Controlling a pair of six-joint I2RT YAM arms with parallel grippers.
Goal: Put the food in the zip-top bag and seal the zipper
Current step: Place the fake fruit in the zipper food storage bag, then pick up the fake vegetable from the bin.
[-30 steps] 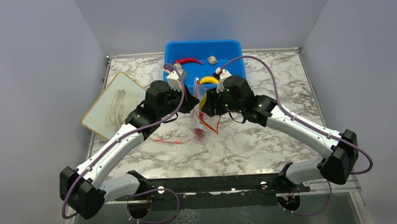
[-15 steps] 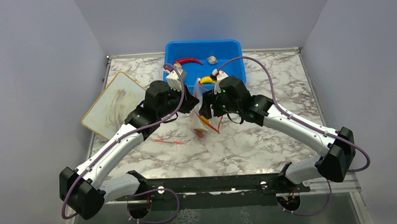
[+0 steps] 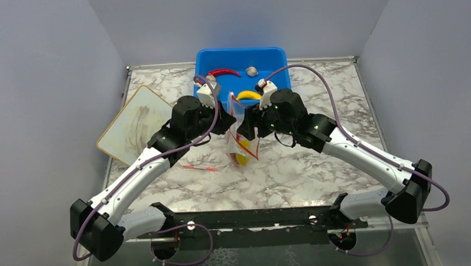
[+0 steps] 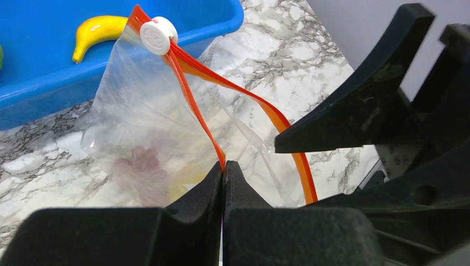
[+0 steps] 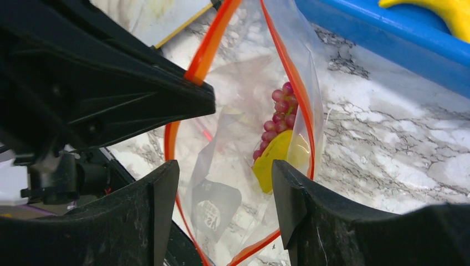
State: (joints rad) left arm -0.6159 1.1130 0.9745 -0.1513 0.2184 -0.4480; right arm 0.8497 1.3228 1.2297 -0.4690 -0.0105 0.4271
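Observation:
The clear zip-top bag hangs open between my two grippers. My left gripper is shut on its orange-red zipper and holds the mouth up; it also shows in the top view. My right gripper is open and empty just above the bag's mouth. Inside the bag lie the purple grape bunch and a yellow-green starfruit. The banana, red chili and two garlic bulbs lie in the blue tub.
The blue tub stands right behind the bag. A white board with a tan rim lies at the left. A thin red stick lies on the marble to the left of the bag. The zipper's white slider sits at the strip's far end.
A yellow piece held between the grippers has dropped to the bottom of the bag. My right gripper has let go and shifted slightly right. The left gripper has kept its hold.

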